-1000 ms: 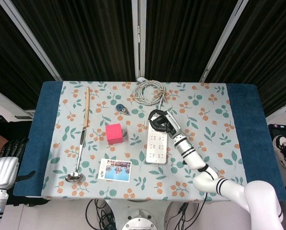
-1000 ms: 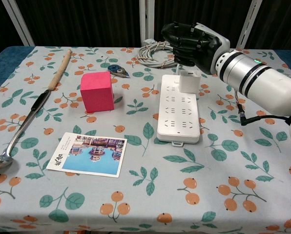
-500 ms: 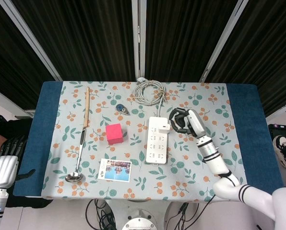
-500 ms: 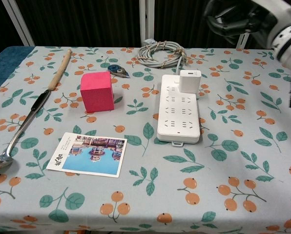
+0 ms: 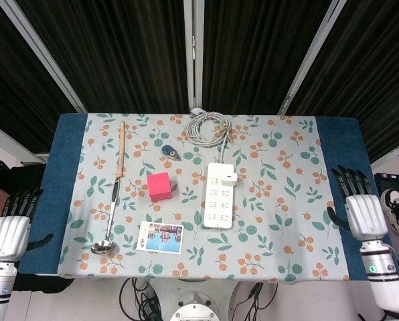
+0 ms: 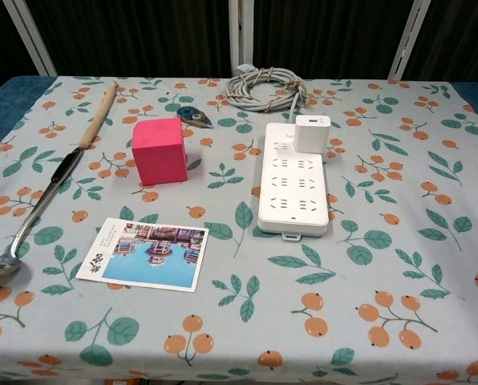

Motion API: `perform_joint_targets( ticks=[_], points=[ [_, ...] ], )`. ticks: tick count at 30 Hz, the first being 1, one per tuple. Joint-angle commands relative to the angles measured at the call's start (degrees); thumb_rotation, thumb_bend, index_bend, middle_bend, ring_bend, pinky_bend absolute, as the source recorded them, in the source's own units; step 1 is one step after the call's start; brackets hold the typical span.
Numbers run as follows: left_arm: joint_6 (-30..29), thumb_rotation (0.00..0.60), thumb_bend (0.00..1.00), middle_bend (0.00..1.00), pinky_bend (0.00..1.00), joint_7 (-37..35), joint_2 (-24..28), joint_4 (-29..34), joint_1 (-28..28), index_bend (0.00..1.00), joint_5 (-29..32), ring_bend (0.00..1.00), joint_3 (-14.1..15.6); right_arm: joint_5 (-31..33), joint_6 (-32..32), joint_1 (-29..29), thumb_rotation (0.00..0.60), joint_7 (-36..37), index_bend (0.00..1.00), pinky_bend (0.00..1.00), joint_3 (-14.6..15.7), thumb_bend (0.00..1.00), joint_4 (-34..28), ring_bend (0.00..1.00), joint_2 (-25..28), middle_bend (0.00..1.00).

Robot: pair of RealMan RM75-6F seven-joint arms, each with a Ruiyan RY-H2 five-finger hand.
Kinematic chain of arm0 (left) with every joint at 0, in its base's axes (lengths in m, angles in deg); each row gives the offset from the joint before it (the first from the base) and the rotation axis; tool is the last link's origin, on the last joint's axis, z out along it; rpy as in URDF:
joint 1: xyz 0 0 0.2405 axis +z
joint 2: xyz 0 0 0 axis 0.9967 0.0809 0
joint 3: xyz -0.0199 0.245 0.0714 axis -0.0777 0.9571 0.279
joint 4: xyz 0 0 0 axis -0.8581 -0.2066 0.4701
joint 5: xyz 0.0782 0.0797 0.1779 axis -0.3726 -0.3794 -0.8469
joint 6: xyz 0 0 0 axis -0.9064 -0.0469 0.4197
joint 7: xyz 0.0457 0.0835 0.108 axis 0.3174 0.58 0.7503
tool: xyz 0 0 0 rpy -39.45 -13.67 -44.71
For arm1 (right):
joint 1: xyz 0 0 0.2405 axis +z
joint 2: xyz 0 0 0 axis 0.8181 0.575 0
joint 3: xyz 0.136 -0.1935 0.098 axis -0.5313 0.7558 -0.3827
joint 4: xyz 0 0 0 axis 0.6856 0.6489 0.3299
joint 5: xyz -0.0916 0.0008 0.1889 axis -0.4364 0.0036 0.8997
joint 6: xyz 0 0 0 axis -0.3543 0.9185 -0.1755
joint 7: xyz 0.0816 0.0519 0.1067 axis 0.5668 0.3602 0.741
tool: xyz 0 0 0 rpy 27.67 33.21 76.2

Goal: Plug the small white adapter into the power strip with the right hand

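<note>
Since the adapter stands seated in the power strip, the task looks done; the right hand rests spread and empty.

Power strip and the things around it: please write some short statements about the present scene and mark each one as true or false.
1. The small white adapter sits in the power strip at its far end. True.
2. The right hand grips the adapter. False: it is open, off the table's right edge.
3. The pink cube stands on the photo card. False: they are apart.
4. The left hand holds nothing. True.
5. The ladle lies right of the strip. False: left.
</note>
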Motion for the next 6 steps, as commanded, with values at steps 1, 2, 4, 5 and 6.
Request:
perform_joint_targets(
  ticks=[1,2,4,5,6],
  points=[
    [-0.2,0.6,0.0,0.0,0.0,0.3,-0.1,0.3,0.0,0.02,-0.1,0.0,0.0,-0.8,3.2,-3.6,0.6,-1.3,0.0,0.0,2.1,0.23,-0.4,0.0,0.4,0.0],
    [-0.2,0.6,0.0,0.0,0.0,0.4,-0.1,0.3,0.0,0.02,-0.1,0.0,0.0,-1.0,3.7,-4.1,0.6,-1.3,0.0,0.0,2.2,0.23,-0.3,0.0,0.3,0.0],
    [-0.2,0.6,0.0,0.0,0.0,0.4,-0.1,0.4,0.0,0.02,-0.1,0.0,0.0,-1.5,4.5,-5.0,0.6,-1.1,0.0,0.0,2.3,0.23,0.0,0.0,0.1,0.0],
    [-0.2,0.6,0.0,0.0,0.0,0.4,-0.1,0.5,0.0,0.02,-0.1,0.0,0.0,-1.8,4.7,-5.2,0.6,-1.0,0.0,0.0,2.3,0.23,0.2,0.0,0.1,0.0],
    [-0.1,0.6,0.0,0.0,0.0,0.4,-0.1,0.6,0.0,0.02,0.0,0.0,0.0,-2.2,4.7,-5.4,0.6,-0.7,0.0,0.0,2.3,0.23,0.2,0.0,0.0,0.0]
  ],
)
